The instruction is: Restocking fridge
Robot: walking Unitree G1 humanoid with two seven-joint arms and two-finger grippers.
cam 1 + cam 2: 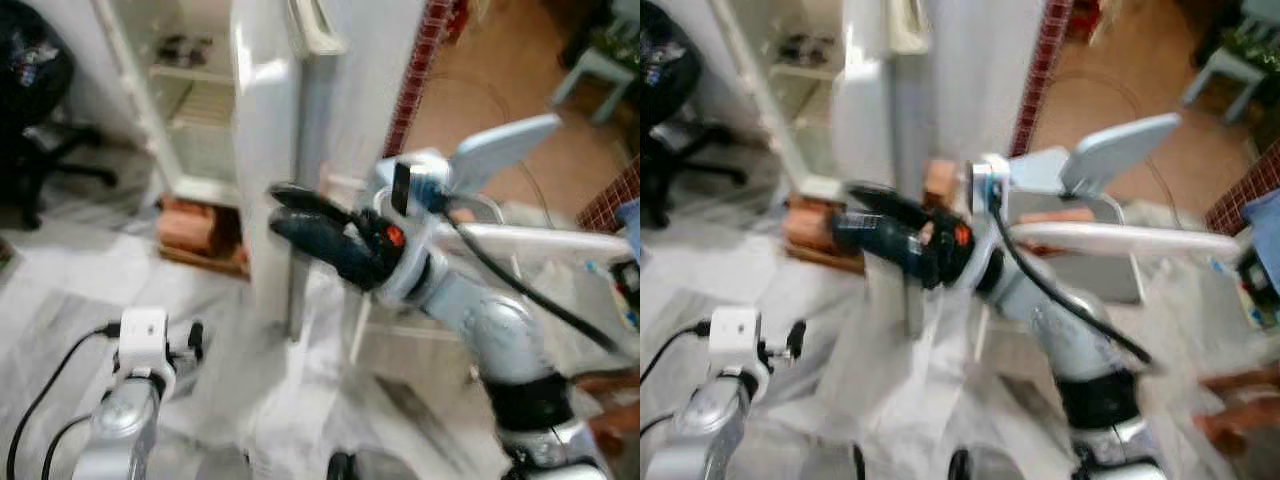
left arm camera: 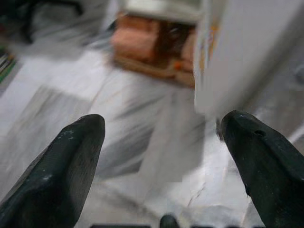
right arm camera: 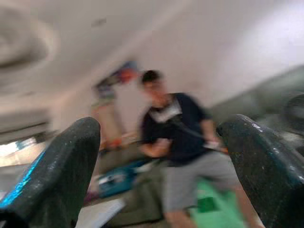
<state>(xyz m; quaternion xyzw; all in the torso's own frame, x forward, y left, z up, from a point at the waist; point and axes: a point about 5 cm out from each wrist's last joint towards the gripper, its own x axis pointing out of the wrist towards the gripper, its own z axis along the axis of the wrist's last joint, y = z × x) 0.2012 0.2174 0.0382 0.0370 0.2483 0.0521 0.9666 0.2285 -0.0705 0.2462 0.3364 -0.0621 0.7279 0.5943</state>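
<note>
Here the right gripper [image 1: 285,210] hovers, fingers apart, beside the fridge door [image 1: 265,150].

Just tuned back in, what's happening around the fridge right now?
The robot stands before the fridge, whose door hangs open, showing the shelves inside. The right end effector is raised at the door's edge, fingers apart and holding nothing. The left end effector hangs low over the marble floor, also open and empty. A person sits in the right wrist view. The pictures are blurred, but some items are already on a fridge shelf.
</note>
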